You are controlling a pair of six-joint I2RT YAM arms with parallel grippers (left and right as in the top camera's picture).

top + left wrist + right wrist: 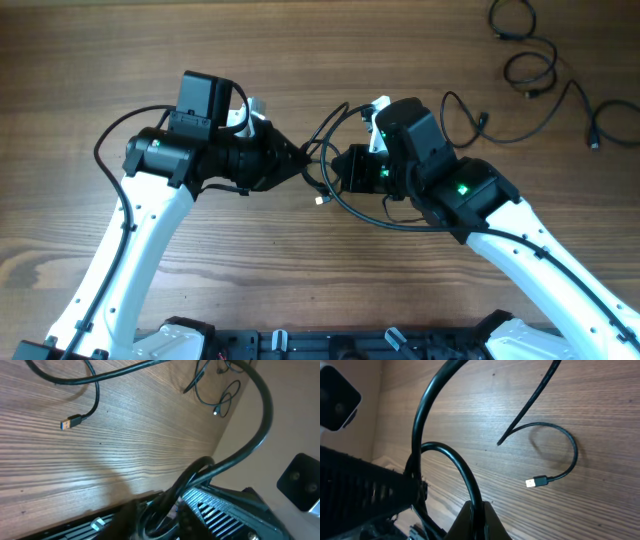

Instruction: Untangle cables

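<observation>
Right tool (475,517) is pinched tight on the black cable (422,420) in the middle of the counter (90,60). Left tool (298,160) is right up against the same tangle, but I can't tell if it's gripping. Overhead shows the spare cables (530,65) at 1 o'clock. The wrist views catch a USB plug (536,482).

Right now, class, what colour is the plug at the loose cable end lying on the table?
Silver plug on a black cable; clearest in the right wrist view.
</observation>
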